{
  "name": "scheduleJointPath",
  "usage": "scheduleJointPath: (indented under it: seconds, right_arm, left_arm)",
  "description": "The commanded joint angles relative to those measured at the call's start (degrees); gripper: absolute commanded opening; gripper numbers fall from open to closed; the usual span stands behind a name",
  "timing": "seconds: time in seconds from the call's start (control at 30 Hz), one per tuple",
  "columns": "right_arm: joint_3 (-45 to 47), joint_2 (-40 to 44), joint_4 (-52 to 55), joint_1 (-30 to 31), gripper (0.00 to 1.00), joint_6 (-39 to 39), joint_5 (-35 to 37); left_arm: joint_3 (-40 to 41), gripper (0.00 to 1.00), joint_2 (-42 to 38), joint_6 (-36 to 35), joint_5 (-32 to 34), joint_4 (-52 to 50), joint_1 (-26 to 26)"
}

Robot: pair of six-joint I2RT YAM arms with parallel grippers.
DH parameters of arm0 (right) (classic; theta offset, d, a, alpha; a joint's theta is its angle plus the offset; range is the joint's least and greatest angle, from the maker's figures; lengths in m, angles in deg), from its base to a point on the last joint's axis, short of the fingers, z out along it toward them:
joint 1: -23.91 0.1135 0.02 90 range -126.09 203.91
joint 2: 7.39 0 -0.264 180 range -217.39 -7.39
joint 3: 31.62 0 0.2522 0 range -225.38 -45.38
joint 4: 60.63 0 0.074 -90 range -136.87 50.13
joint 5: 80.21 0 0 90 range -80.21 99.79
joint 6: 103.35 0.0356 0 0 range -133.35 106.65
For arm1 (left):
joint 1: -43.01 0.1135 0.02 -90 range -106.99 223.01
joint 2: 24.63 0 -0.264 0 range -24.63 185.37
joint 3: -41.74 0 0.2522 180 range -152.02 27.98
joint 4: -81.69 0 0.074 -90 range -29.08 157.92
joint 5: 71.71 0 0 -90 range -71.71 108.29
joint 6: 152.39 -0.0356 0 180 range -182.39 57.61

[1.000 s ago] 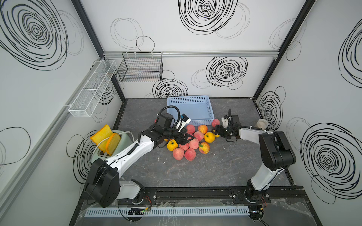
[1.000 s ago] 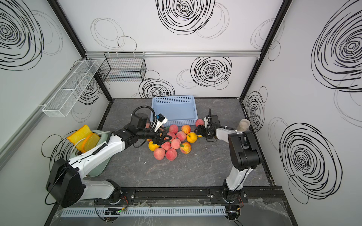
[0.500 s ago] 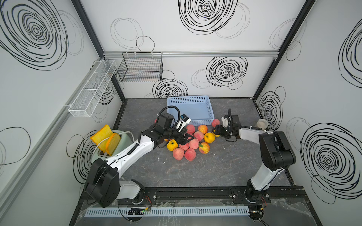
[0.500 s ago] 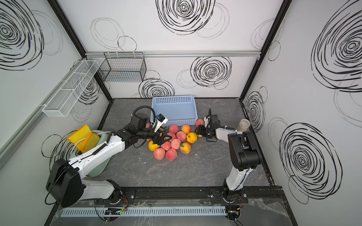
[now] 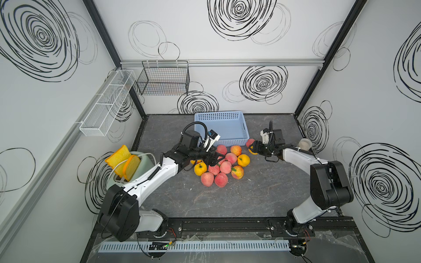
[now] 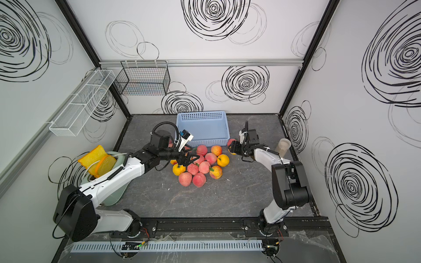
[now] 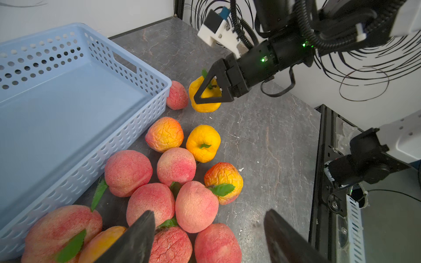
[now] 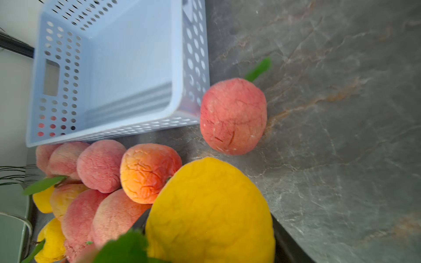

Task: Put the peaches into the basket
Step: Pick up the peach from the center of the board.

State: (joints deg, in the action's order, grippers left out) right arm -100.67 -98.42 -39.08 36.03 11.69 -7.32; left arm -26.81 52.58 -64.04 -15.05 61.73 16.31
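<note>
basket (image 5: 219,117): we see it at the rear middle of the tabletop (image 5: 262,193), with a red peach (image 7: 177,95) touching its corner.
peaches (image 5: 225,167): every one we see lies outside the basket, heaped on the tabletop against its front wall.
left fingers (image 7: 136,239): spread wide and holding nothing, poised over the heap's near end.
right fingers (image 7: 214,99): closed around a yellow peach (image 7: 206,105), just beside the red peach.
</note>
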Motion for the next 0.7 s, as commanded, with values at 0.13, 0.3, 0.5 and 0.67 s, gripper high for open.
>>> scheduleJointPath:
  seconds: [0.13, 0.3, 0.5, 0.67]
  right_arm:
    - [-8.40, 0.92, 1.09, 2.87, 0.59, -1.86, 2.14]
    - [-16.10, -5.67, 0.48, 5.44, 0.59, -3.64, 4.06]
    - [-27.02, -16.15, 2.24, 7.89, 0.58, -6.46, 7.24]
    - [-34.37, -23.88, 4.99, 9.61, 0.58, -8.10, 10.83]
  left_arm:
    - [2.38, 0.80, -2.93, 1.70, -1.81, 5.90, 2.61]
    - [3.14, 0.81, -3.79, 2.98, -4.02, 7.76, 2.70]
    - [3.10, 0.82, -4.61, 4.22, -5.32, 8.89, 2.35]
    - [3.02, 0.82, -5.03, 4.57, -4.57, 8.67, 2.31]
